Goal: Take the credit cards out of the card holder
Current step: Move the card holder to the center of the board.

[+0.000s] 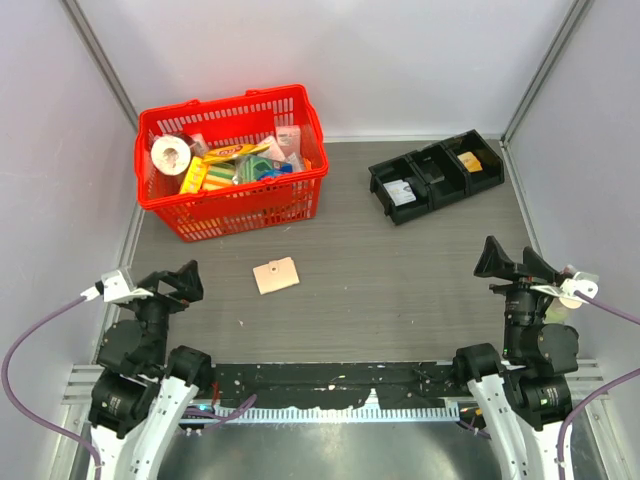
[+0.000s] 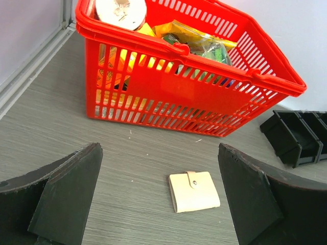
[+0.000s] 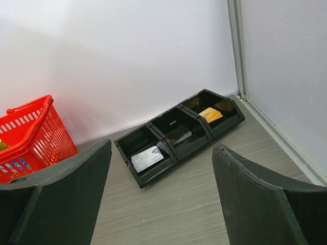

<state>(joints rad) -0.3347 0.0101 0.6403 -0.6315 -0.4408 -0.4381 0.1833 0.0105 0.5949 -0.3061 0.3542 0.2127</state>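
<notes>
The tan card holder (image 1: 276,275) lies folded flat on the table with its tab snapped shut; it also shows in the left wrist view (image 2: 194,191). Whatever is inside it is hidden. My left gripper (image 1: 187,283) is open and empty, above the table to the left of the holder, which lies ahead between its fingers (image 2: 159,153). My right gripper (image 1: 510,262) is open and empty at the right side (image 3: 162,148), facing the black tray. A yellow-orange card (image 3: 210,114) lies in the tray's right compartment.
The black three-part tray (image 1: 437,176) stands at the back right, with a silver card (image 3: 147,158) in its left bin and a dark card (image 3: 179,135) in the middle one. A red basket (image 1: 232,160) full of items stands at the back left. Walls close in three sides.
</notes>
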